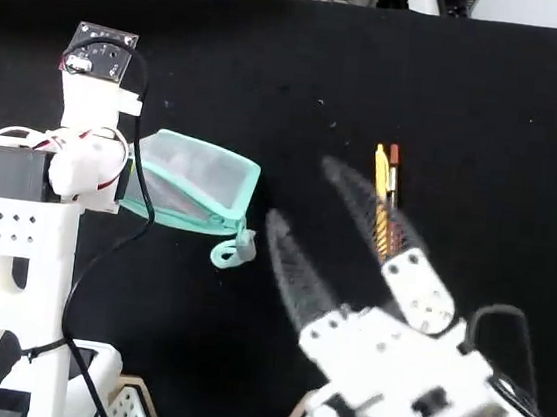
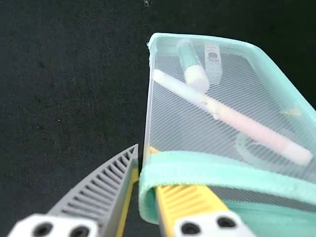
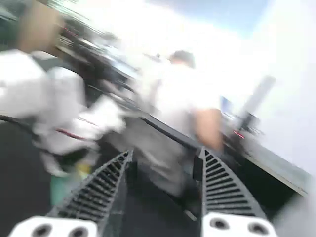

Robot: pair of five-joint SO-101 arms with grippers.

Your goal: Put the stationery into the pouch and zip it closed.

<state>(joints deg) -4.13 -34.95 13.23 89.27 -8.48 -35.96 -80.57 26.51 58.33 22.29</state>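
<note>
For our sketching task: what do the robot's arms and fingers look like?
Both arms are white, blocky, with black cables. The left arm adds red wires and a black circuit board. The right arm has grey, ribbed fingers; left fingers are one grey, one yellow.

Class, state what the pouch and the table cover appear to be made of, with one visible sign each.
The pouch: probably translucent ribbed plastic, since a pen shows through; mint trim looks like woven fabric. The table cover: likely matte black cloth, speckled with lint.
</note>
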